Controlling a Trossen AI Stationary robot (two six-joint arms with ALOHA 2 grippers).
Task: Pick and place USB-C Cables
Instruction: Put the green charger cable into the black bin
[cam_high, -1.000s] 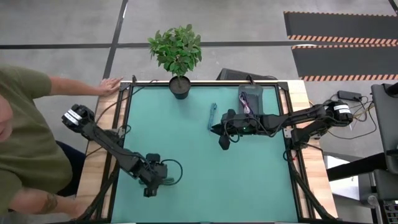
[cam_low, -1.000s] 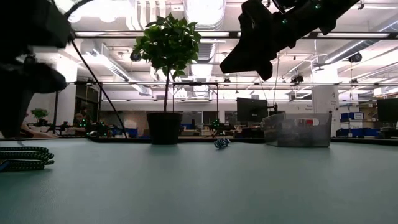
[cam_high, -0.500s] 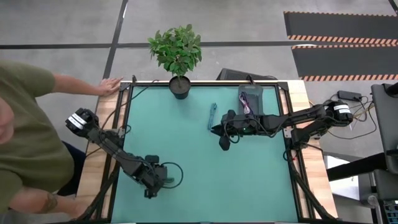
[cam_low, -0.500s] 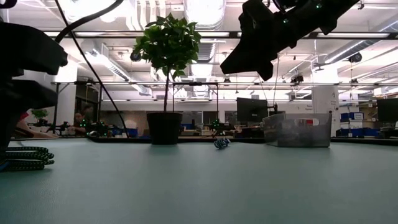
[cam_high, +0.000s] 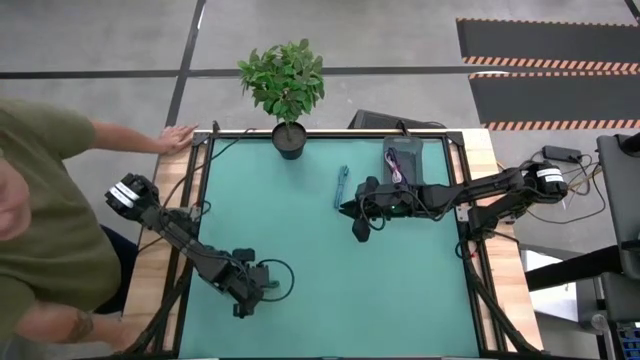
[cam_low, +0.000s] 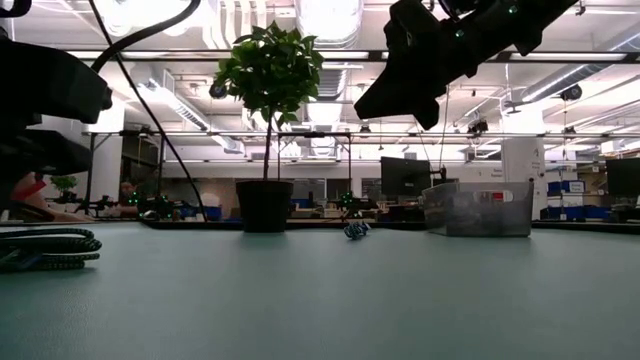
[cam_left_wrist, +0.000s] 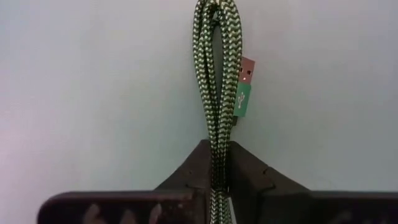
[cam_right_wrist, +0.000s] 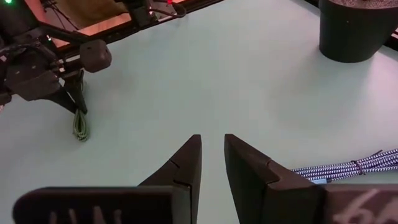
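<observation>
Down at the near-left part of the teal table (cam_high: 320, 300), the left tool (cam_high: 243, 303) is clenched on the green cable (cam_left_wrist: 216, 93). In the left wrist view the braided green-and-white bundle runs out from between the 2 dark fingers (cam_left_wrist: 249, 177) and lies along the mat, with a green-bodied USB plug beside the loop. In the low view the same bundle shows at the left edge, lying on the mat.

The right tool (cam_high: 359, 228) hangs above the middle of the table, off the surface. Its fingers (cam_right_wrist: 186, 165) are released, with a narrow gap between them and nothing in it.

The teal cable (cam_high: 342, 186) lies stretched on the mat, near the far side and just beside the right arm. In the right wrist view part of a blue-and-white braided bundle shows near that tool. The purple cable (cam_high: 398, 166) sits inside the clear bin (cam_high: 386, 150) at the far-right corner of the table. I cannot find the white cable in these views.

A potted plant (cam_high: 284, 85) stands at the far edge. A person in a green shirt (cam_high: 40, 200) stands at the left side, 1 hand (cam_high: 180, 137) resting on the table's wooden corner.

No brand, label or writing can be read on any of these things.
</observation>
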